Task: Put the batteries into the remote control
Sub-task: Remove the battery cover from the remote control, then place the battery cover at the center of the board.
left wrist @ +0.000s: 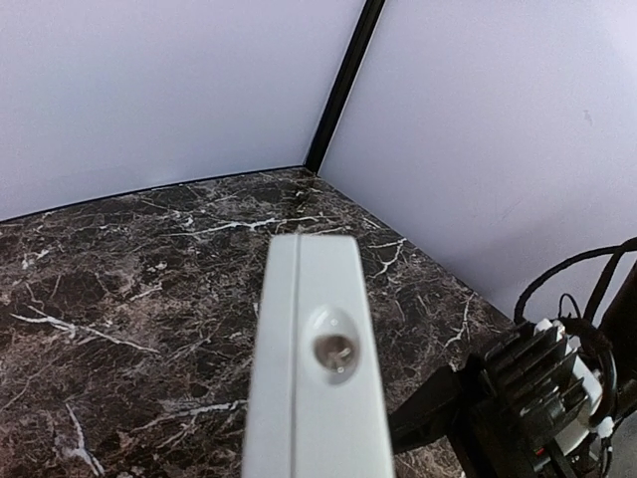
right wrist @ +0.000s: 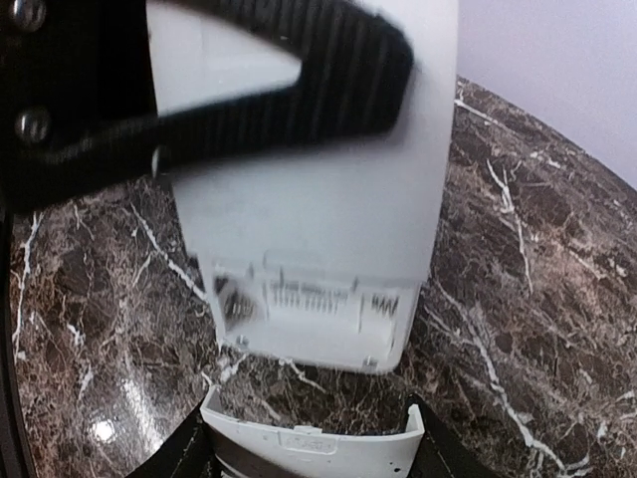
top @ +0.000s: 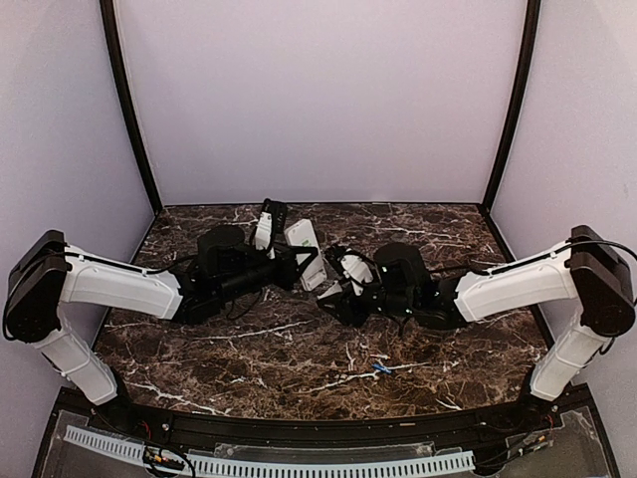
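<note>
My left gripper (top: 297,261) is shut on the white remote control (top: 303,241) and holds it above the table. In the left wrist view the remote (left wrist: 314,378) fills the centre, seen end-on. In the right wrist view the remote (right wrist: 318,219) shows its open battery bay with springs (right wrist: 299,304), and a black left finger (right wrist: 279,80) crosses it. My right gripper (top: 335,294) is shut on the white cover plate (right wrist: 314,446), just below the remote's open end and apart from it. A small blue battery (top: 381,368) lies on the table near the front, right of centre.
The dark marble table (top: 299,349) is enclosed by pale walls on three sides, with black corner posts (top: 129,110). My right arm's black wrist (left wrist: 528,398) shows at the lower right of the left wrist view. A cable tray (top: 269,463) runs along the near edge.
</note>
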`<state>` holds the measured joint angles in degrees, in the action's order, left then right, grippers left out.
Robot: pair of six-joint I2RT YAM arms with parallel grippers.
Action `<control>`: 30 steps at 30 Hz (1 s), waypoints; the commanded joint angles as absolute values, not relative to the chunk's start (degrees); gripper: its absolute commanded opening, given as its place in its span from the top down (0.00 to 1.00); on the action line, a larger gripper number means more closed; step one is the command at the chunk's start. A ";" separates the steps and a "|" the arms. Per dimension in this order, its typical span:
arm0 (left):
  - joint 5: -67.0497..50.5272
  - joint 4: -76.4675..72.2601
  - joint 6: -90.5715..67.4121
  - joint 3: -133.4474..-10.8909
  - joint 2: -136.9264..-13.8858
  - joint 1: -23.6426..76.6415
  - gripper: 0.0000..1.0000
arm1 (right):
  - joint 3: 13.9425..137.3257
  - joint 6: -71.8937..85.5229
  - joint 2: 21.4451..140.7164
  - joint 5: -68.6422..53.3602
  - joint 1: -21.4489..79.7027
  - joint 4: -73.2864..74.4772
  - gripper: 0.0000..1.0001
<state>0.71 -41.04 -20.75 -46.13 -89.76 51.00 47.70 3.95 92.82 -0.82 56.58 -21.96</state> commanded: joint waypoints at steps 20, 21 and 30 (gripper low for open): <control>7.03 -40.34 -16.99 -43.27 -83.83 49.58 1.00 | 57.69 16.51 97.97 4.06 44.71 21.56 0.49; 6.92 -40.30 -17.21 -43.26 -83.67 49.57 1.00 | 58.65 16.54 98.98 4.63 44.46 23.86 0.47; 6.45 -39.58 -17.24 -43.07 -83.04 49.49 1.00 | 62.01 15.85 104.29 3.35 42.26 33.09 0.41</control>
<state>6.44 -39.77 -17.12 -43.97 -85.36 49.71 60.53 15.35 102.56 4.05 43.59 26.37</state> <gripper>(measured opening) 0.141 0.575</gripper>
